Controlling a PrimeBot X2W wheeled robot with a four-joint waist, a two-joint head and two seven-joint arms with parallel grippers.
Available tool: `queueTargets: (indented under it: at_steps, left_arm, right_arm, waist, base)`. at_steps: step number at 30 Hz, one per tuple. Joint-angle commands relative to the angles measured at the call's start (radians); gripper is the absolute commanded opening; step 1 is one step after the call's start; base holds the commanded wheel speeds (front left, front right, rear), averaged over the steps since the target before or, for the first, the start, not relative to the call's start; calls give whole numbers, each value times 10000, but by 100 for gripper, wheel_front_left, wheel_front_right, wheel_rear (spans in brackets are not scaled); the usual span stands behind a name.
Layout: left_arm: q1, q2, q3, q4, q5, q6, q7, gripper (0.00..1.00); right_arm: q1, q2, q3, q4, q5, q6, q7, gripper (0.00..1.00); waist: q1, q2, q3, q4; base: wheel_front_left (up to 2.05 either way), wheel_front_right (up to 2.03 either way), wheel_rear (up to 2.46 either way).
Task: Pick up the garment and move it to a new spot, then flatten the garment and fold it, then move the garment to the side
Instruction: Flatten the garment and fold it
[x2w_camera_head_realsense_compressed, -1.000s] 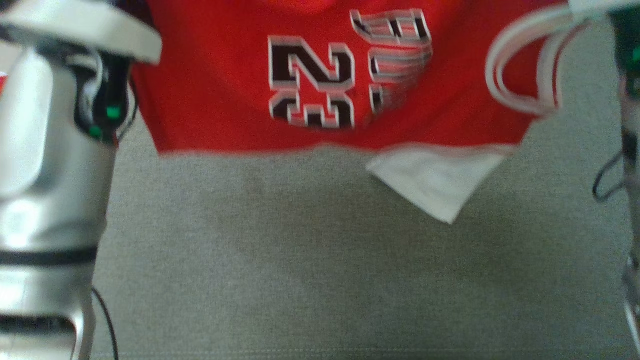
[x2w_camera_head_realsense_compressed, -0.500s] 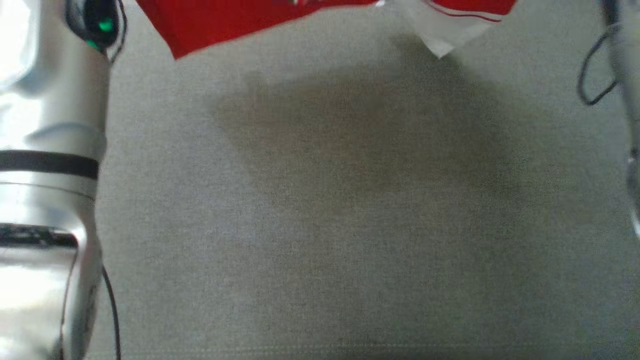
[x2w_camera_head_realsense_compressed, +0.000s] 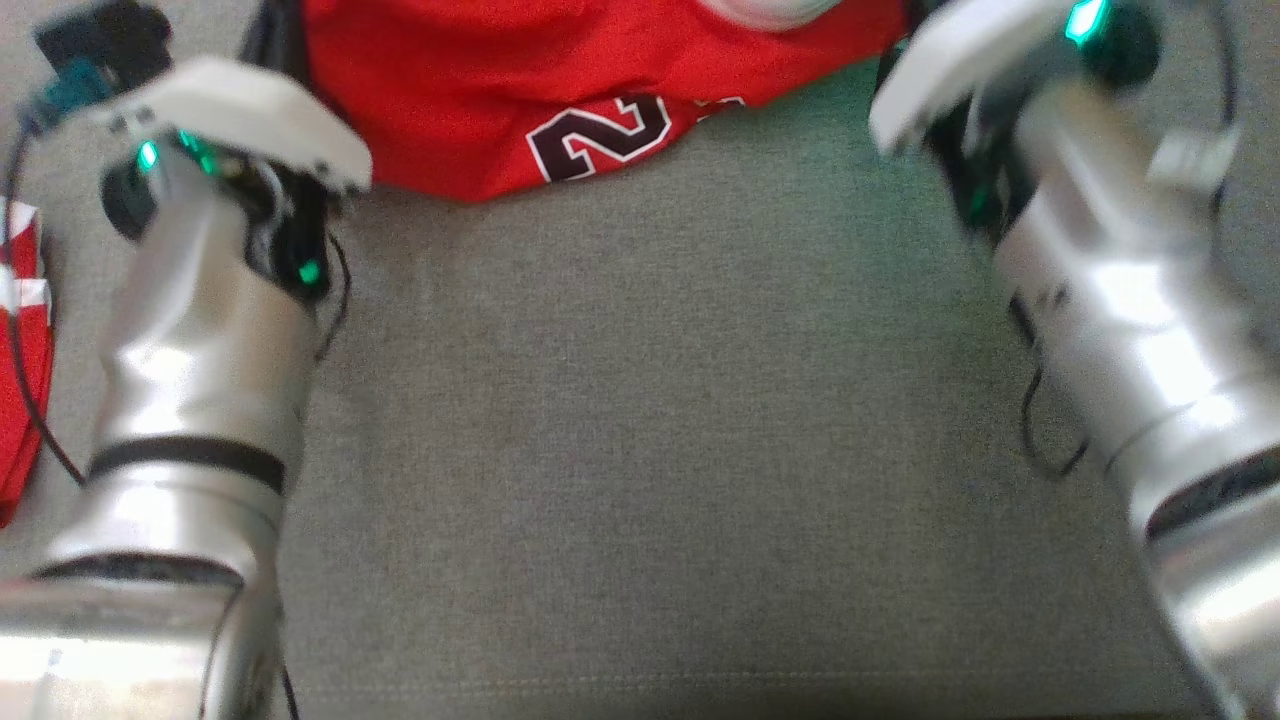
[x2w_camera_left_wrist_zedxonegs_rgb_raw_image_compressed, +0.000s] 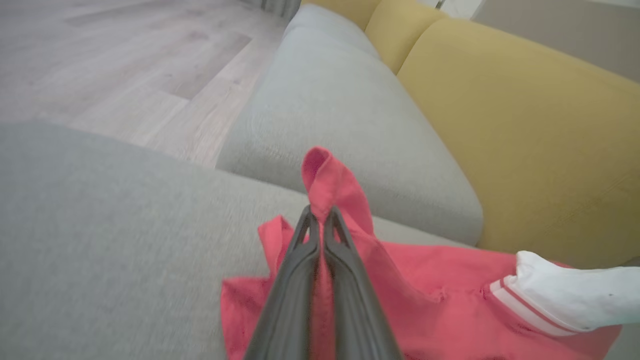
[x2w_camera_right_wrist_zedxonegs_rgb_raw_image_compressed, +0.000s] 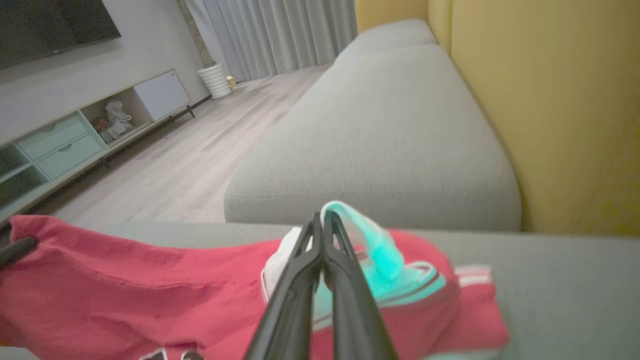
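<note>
The garment (x2w_camera_head_realsense_compressed: 560, 90) is a red jersey with black-and-white numbers and white trim, lying bunched on the grey sofa seat (x2w_camera_head_realsense_compressed: 650, 450) at the far side, between my two forearms. In the left wrist view my left gripper (x2w_camera_left_wrist_zedxonegs_rgb_raw_image_compressed: 320, 212) is shut on a raised fold of the red garment (x2w_camera_left_wrist_zedxonegs_rgb_raw_image_compressed: 425, 310), whose white sleeve trim (x2w_camera_left_wrist_zedxonegs_rgb_raw_image_compressed: 565, 295) lies to the right. In the right wrist view my right gripper (x2w_camera_right_wrist_zedxonegs_rgb_raw_image_compressed: 320, 220) is shut on the pale trimmed edge of the garment (x2w_camera_right_wrist_zedxonegs_rgb_raw_image_compressed: 125, 285). The head view has my left forearm (x2w_camera_head_realsense_compressed: 200, 330) and right forearm (x2w_camera_head_realsense_compressed: 1130, 310) reaching forward, the left fingers showing at the top and the right fingers out of view.
Another red cloth (x2w_camera_head_realsense_compressed: 20, 380) lies at the seat's left edge. A yellow backrest (x2w_camera_left_wrist_zedxonegs_rgb_raw_image_compressed: 525, 125) rises behind the garment. A second grey cushion (x2w_camera_right_wrist_zedxonegs_rgb_raw_image_compressed: 390, 125) adjoins the seat, with wood floor (x2w_camera_left_wrist_zedxonegs_rgb_raw_image_compressed: 125, 65) and a low cabinet (x2w_camera_right_wrist_zedxonegs_rgb_raw_image_compressed: 75, 140) beyond.
The garment hung spread with its numbers facing me, rose nearly out of the top of the head view, and now lies bunched on the far seat. Both forearms now reach forward.
</note>
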Motion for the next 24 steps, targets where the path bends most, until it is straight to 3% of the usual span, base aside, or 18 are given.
queueTargets:
  at_steps: [1, 6, 13, 18, 24]
  left_arm:
    - [314, 259, 376, -378, -121, -43, -48, 0]
    - [1755, 132, 836, -1248, -348, -66, -48, 0]
    - [4799, 71, 628, -3426, -166, -72, -49, 0]
    - [6519, 425, 253, -4705, -108, -73, -49, 0]
    - [8313, 934, 89, -6191, -119, -37, 149, 0]
  right_arm:
    - [721, 278, 114, -549, 523, 75, -311, 0]
    - [2623, 124, 358, -1368, 1201, 75, -671, 0]
    - [6013, -762, -14, -4127, 1666, 75, -891, 0]
    - [8629, -1372, -971, -6445, 949, 75, -896, 0]
    - [11469, -1359, -2334, -9221, -278, 75, 163, 0]
  waist:
    - [-2, 0, 60, 30]
    - [-2, 0, -318, 33]
    - [-2, 0, -1165, -13]
    - [-2, 0, -1802, -46]
    - [-2, 0, -2365, -88]
  base:
    - [0, 0, 0]
    - [0, 0, 0]
    - [0, 0, 0]
    - [0, 0, 0]
    - [0, 0, 0]
